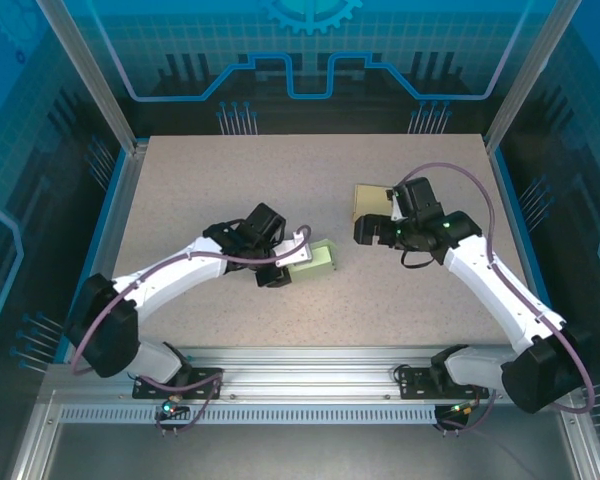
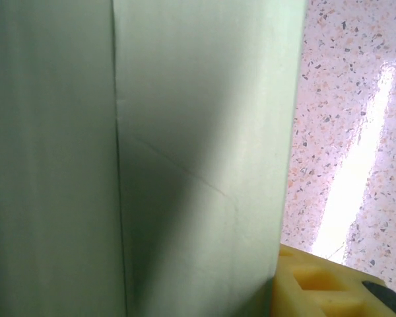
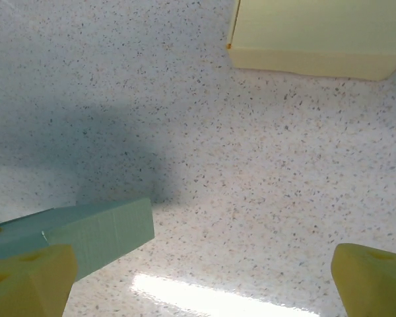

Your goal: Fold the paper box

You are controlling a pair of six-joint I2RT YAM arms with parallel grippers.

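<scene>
A pale green paper box (image 1: 318, 260) lies near the table's middle, at the tip of my left gripper (image 1: 292, 262). In the left wrist view the green box (image 2: 185, 158) sits close up between the jaws, and one yellow finger (image 2: 317, 290) presses against its right edge. The other finger is hidden behind the box. A pale yellow paper box (image 1: 370, 200) rests flat further back and right. Just in front of it hangs my right gripper (image 1: 368, 232). In its wrist view the right gripper (image 3: 201, 290) is wide open over bare table, between the yellow box (image 3: 317, 39) and the green box (image 3: 92, 234).
The speckled table (image 1: 230, 180) is bounded by blue side rails and aluminium posts at the back corners. Both arm bases are bolted to a metal rail (image 1: 300, 365) along the near edge. A glare strip (image 3: 204, 297) lies on the table under the right gripper.
</scene>
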